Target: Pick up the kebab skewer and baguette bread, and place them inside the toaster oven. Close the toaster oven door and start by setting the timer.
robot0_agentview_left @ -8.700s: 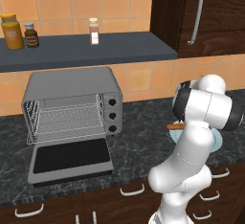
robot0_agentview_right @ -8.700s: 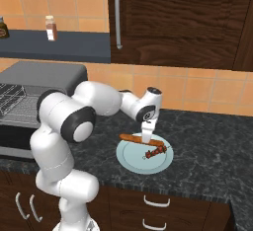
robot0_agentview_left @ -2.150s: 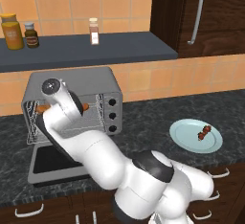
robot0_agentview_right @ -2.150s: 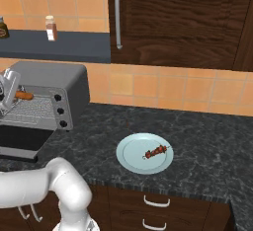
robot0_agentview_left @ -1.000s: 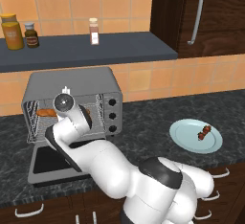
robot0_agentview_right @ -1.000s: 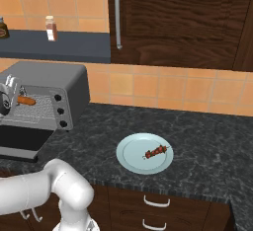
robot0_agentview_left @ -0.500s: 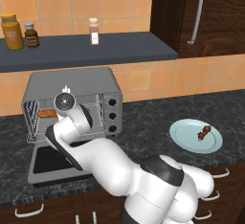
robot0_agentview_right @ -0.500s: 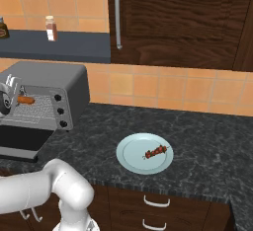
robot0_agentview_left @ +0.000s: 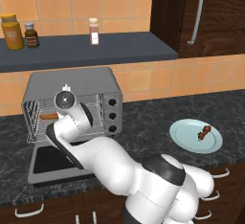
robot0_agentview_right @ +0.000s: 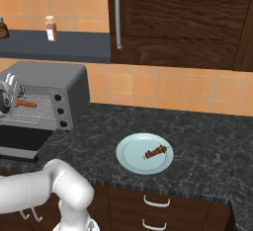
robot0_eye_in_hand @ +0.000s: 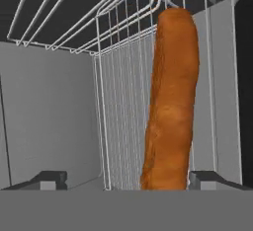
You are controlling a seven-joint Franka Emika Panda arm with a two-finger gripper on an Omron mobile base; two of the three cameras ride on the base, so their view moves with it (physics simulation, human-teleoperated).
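The baguette bread (robot0_eye_in_hand: 171, 101) lies on the wire rack (robot0_eye_in_hand: 123, 92) inside the toaster oven (robot0_agentview_left: 93, 85), its orange end also seen past the arm (robot0_agentview_left: 48, 116) and from the other side (robot0_agentview_right: 25, 103). My gripper (robot0_eye_in_hand: 128, 179) reaches into the oven mouth and is open, one fingertip (robot0_eye_in_hand: 49, 178) far to one side of the loaf and the other close beside it, neither pressing on it. The toaster oven door (robot0_agentview_left: 45, 163) hangs dropped down flat. The kebab skewer (robot0_agentview_left: 204, 132) rests on a pale plate (robot0_agentview_left: 184, 137) on the counter to the right (robot0_agentview_right: 155, 152).
Three black knobs (robot0_agentview_left: 113, 115) run down the oven's right panel. My white arm crosses in front of the oven door. Jars and a spice bottle (robot0_agentview_left: 94, 31) stand on the shelf above. A dark cabinet with a long handle (robot0_agentview_left: 197, 12) hangs at the upper right.
The jaws have spread wide and let go of the baguette, which stays on the rack. The hand has hardly moved at the oven mouth.
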